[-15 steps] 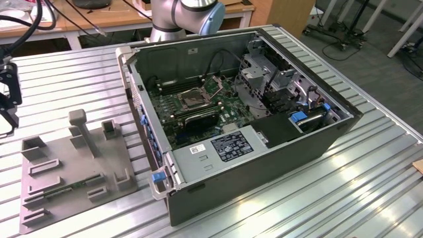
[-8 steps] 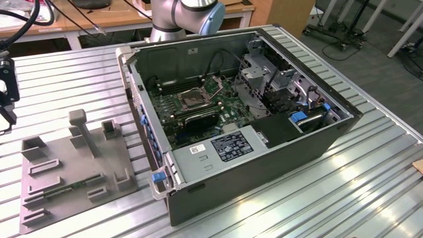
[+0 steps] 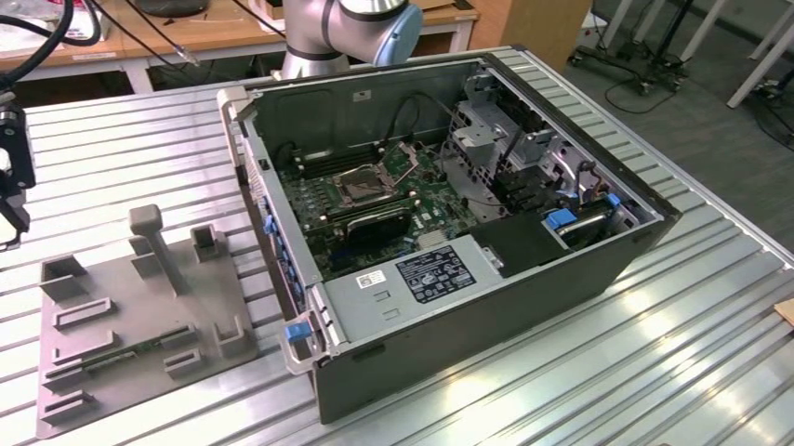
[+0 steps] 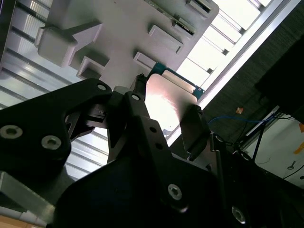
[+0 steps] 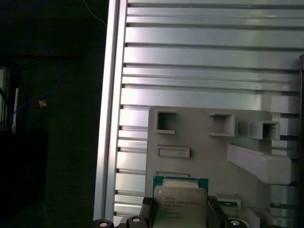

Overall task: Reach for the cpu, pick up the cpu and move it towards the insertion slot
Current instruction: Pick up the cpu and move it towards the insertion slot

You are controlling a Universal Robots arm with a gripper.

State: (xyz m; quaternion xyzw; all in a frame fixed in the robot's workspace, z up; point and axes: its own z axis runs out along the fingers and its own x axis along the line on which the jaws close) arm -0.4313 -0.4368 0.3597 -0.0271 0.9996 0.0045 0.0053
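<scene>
A: The gripper, exterior view?
B: Black, hanging over the worktop edge on the exterior view's left, just beyond the grey fixture. The insertion slot is well apart from it, on the green board inside the open computer case, mid-worktop.
A: Second wrist view?
B: The gripper is narrowed onto the cpu, with its fingers on opposite side edges. Silver face, glare on it. The grey fixture is behind, not touching.
A: First wrist view?
B: The cpu is pinched between the fingers, green rim showing, held above the grey fixture near the worktop edge.
</scene>
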